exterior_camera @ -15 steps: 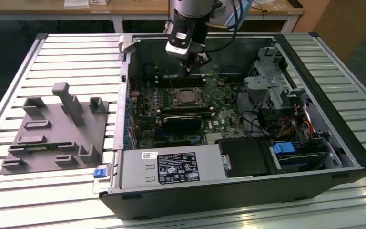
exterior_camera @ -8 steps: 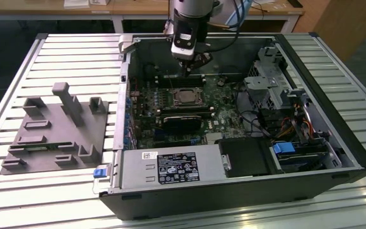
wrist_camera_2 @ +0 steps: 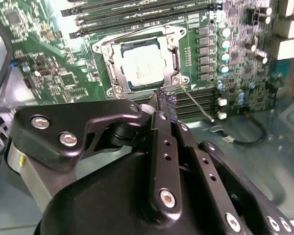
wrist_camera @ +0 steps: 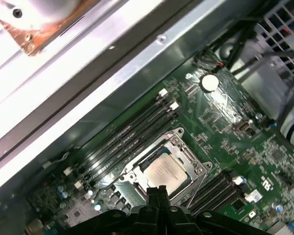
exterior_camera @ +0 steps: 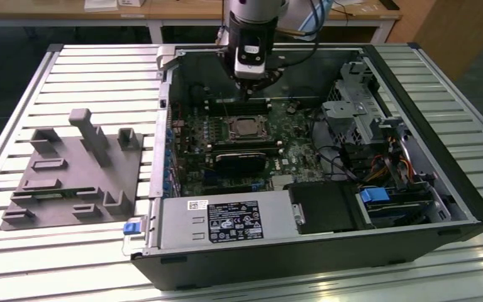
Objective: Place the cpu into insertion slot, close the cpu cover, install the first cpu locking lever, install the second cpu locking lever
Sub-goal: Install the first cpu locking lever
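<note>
Closest to me is the black gripper [wrist_camera_2: 165,98], its two fingers pressed together with nothing visible between them. The tips hang just beside one corner of the insertion slot [wrist_camera_2: 118,89], near a thin lever [wrist_camera_2: 198,105] that sticks out over the memory slots [wrist_camera_2: 191,113]. The cpu [wrist_camera_2: 142,66] lies in the slot, under the lowered cpu cover [wrist_camera_2: 176,56]. The case wall [wrist_camera: 137,73] runs near.

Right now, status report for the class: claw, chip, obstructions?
Black claw shut. Silver-grey square chip seated, silvery metal frame down over it, claw tips near its corner. Thin wire lever juts beside claw.
</note>
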You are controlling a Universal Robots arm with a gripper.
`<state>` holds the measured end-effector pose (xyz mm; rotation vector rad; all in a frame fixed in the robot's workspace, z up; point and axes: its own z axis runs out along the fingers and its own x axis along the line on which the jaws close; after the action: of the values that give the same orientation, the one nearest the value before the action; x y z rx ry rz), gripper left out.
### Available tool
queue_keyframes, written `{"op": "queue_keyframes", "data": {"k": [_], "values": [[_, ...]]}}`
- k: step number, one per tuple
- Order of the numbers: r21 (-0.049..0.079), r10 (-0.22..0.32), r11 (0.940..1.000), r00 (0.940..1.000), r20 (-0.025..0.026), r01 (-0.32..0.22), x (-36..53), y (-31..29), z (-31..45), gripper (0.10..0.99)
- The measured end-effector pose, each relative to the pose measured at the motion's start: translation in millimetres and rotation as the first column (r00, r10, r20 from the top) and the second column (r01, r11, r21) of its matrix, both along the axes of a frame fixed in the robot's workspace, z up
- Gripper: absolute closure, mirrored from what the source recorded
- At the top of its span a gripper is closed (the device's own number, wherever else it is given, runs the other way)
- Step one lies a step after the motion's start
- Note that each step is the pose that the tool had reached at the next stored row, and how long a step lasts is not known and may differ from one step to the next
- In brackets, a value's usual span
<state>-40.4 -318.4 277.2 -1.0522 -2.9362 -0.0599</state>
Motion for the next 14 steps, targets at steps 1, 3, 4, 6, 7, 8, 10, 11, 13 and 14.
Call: {"op": "queue_keyframes", "data": {"k": [1,3,4,6,7,8,10,11,13,14], "values": [[0.0,0.018,0.9998,0.9998,0.0,-0.018,0.0,0.0,0.0,0.98],[0.0,0.054,0.9985,0.9985,0.0,-0.054,0.0,0.0,-0.1,0.98],[0.0,0.073,0.9973,0.9973,0.0,-0.073,0.0,0.0,-0.2,0.98],[0.0,0.109,0.9941,0.9941,0.0,-0.109,0.0,0.0,-0.3,0.98],[0.0,0.127,0.9919,0.9919,-0.0001,-0.127,0.0,0.0,-0.4,0.98],[0.0,0.145,0.9895,0.9895,0.0,-0.145,0.0,0.0,-0.5,0.98],[0.0,0.181,0.9835,0.9835,0.0,-0.181,0.0,0.0,-0.6,0.98],[0.0,0.199,0.9799,0.9799,0.0,-0.199,0.0,0.0,-0.7,0.98],[0.0,0.235,0.972,0.972,0.0,-0.235,0.0,0.0,-0.8,0.98],[0.0,0.252,0.9676,0.9676,0.0,-0.252,0.0,0.0,-0.9,0.98]]}}
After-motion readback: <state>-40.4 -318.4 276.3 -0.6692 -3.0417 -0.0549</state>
